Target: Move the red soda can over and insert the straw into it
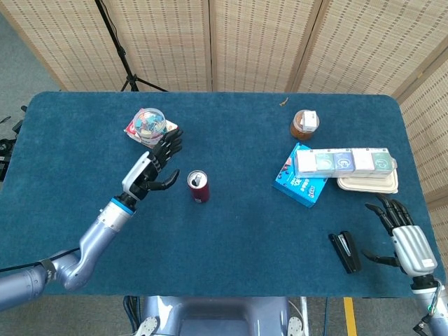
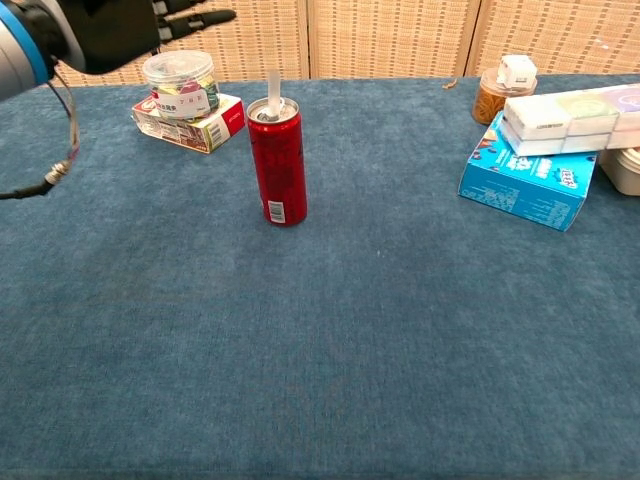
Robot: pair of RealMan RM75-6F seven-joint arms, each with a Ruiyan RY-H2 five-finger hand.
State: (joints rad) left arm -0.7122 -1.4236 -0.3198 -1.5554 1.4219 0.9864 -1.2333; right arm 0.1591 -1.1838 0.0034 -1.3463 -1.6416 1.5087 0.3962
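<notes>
The straw [image 2: 273, 88] stands in the red soda can [image 2: 278, 163]; at 9 o'clock, the left hand [image 1: 150, 170], fingers spread, holds nothing; nothing seems left.

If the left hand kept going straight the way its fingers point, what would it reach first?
Probably the wicker screen behind the table: the left hand has its fingertips to the right of the clear round tub, pointing away from the red soda can.

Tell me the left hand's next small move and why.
Probably just draw the left hand a little further from the red soda can and let it rest. The straw already stands upright in the can's opening, the can stands upright on the table, and the hand is open, holding nothing, clear to the can's left.
</notes>
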